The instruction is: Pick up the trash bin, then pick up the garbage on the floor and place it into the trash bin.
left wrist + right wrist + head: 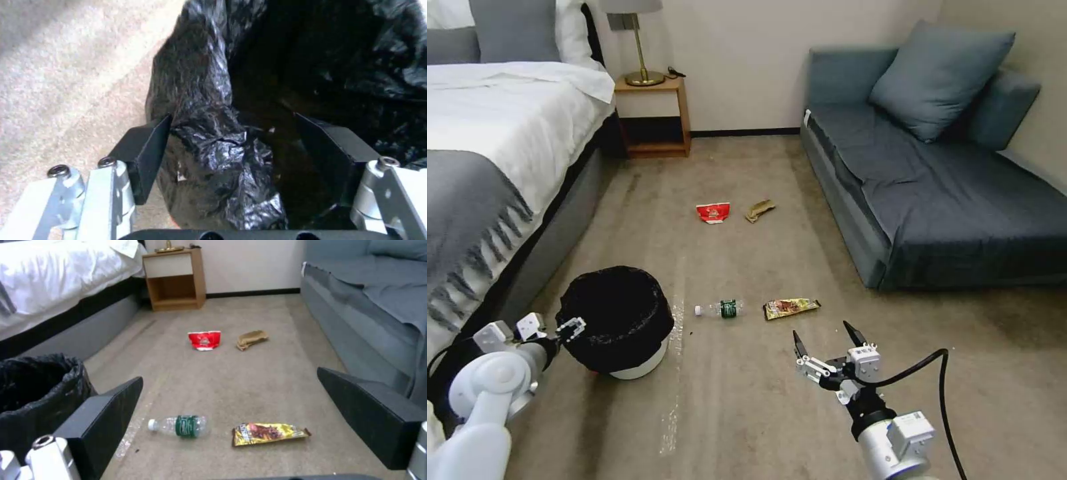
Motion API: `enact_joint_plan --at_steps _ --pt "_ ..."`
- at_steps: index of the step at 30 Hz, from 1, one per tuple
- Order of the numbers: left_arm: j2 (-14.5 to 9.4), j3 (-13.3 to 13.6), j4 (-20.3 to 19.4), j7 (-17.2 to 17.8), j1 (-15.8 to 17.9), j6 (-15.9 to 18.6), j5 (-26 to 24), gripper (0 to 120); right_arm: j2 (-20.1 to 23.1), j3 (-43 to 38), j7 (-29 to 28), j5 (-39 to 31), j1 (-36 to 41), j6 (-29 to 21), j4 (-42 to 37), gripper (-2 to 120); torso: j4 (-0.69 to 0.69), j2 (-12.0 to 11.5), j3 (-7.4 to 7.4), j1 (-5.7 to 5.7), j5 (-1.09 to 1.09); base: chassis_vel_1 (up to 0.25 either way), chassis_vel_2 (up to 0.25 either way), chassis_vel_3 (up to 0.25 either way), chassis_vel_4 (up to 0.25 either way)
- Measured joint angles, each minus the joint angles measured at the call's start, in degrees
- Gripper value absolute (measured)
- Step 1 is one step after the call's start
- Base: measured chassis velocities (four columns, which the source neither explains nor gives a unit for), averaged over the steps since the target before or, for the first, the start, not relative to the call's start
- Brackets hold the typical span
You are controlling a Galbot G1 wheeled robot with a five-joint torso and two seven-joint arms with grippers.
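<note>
So starting over on the left: there's a bed point(500, 127) with white sheets and a grey fringed throw running down that side, and a little wooden nightstand point(654, 117) with a brass lamp point(639, 47) up by the wall.

The left gripper point(567, 328) is down low by the bed, right at the near-left edge of the trash bin point(620, 320). From the left wrist view its fingers point(144, 156) are spread apart, one on the outside over the carpet and the other inside the bin, so they straddle the rim with the crinkly black bag liner point(209, 143) bunched up between them. They aren't squeezed onto it, there's visible gap on the inner side. The bin itself sits on the carpet floor point(747, 413) next to the bed, white base poking out under the liner.

Moving right along the floor: the clear bottle point(722, 309) with the green label lies on its side just beside the bin, cap pointing toward it. Right next to that is the yellow-brown wrapper point(790, 307), lying flat. Farther back, toward the middle of the room, the red-and-white snack bag point(713, 213) and the tan paper scrap point(760, 210) sit near each other, well apart from the nearer pair.

The right gripper point(826, 340) hangs above the carpet just short of the wrapper, fingers spread wide with nothing in them. In the right wrist view the bottle point(180, 426) and wrapper point(267, 433) show between its two black pads point(104, 420).

On the far right is a blue-grey sofa point(934, 193) with a big cushion point(940, 77) leaning at the back.
</note>
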State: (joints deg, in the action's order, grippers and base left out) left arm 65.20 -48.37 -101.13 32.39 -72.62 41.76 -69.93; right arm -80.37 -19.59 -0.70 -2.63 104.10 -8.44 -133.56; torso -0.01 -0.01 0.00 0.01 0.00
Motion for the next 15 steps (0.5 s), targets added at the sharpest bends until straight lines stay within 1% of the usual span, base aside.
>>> enact_joint_plan --at_steps 1,2,5,6,7,8,9,10,14,15 --pt "0.1 0.1 0.4 0.1 0.3 0.0 0.0 69 0.0 0.0 0.0 0.0 0.0 -0.1 0.0 100 0.00 0.0 0.00 0.00 0.00 0.000 0.000 0.000 0.000" --pt "0.1 0.1 0.4 0.1 0.3 0.0 0.0 69 0.0 0.0 0.0 0.0 0.0 -0.1 0.0 100 0.00 0.0 0.00 0.00 0.00 0.000 0.000 0.000 0.000" --pt "0.7 0.5 2.1 0.3 1.0 0.1 0.9 60 0.1 -0.2 0.1 -0.2 -0.1 -0.5 0.0 100 0.00 0.0 0.00 0.00 0.00 0.000 0.000 0.000 0.000" --pt "0.7 0.5 2.1 0.3 1.0 0.1 0.9 60 0.1 -0.2 0.1 -0.2 -0.1 -0.5 0.0 100 0.00 0.0 0.00 0.00 0.00 0.000 0.000 0.000 0.000" --pt "0.9 0.5 2.5 0.3 1.1 0.0 1.3 55 0.1 -0.2 0.1 -0.2 -0.1 -0.5 0.1 100 0.00 0.0 0.00 0.00 0.00 0.000 0.000 0.000 0.000" --pt "1.2 0.6 2.7 0.1 1.0 -0.6 2.1 44 0.1 -0.2 0.1 -0.2 -0.1 -0.5 0.5 100 0.00 0.0 0.00 0.00 0.00 0.000 0.000 0.000 0.000" --pt "1.3 0.6 2.6 -0.3 0.7 -1.1 2.6 39 0.1 0.0 0.1 -0.2 -0.2 -0.5 0.7 100 0.00 0.0 -0.01 0.00 0.01 0.000 0.000 0.000 0.000" --pt "1.3 0.6 2.6 -0.3 0.7 -1.1 2.6 39 0.1 0.0 0.1 -0.2 -0.2 -0.5 0.7 100 0.00 0.0 -0.01 0.00 0.01 0.000 0.000 0.000 0.000" --pt "1.7 0.3 1.3 -1.3 -0.5 -2.5 5.6 20 0.0 0.6 -0.1 -0.3 -0.4 -0.5 1.0 100 0.01 0.0 -0.01 0.00 0.00 0.000 0.000 0.000 0.000" --pt "1.7 0.3 1.3 -1.3 -0.5 -2.5 5.6 20 0.0 0.6 -0.1 -0.3 -0.4 -0.5 1.0 100 0.01 0.0 -0.01 0.00 0.00 0.000 0.000 0.000 0.000"
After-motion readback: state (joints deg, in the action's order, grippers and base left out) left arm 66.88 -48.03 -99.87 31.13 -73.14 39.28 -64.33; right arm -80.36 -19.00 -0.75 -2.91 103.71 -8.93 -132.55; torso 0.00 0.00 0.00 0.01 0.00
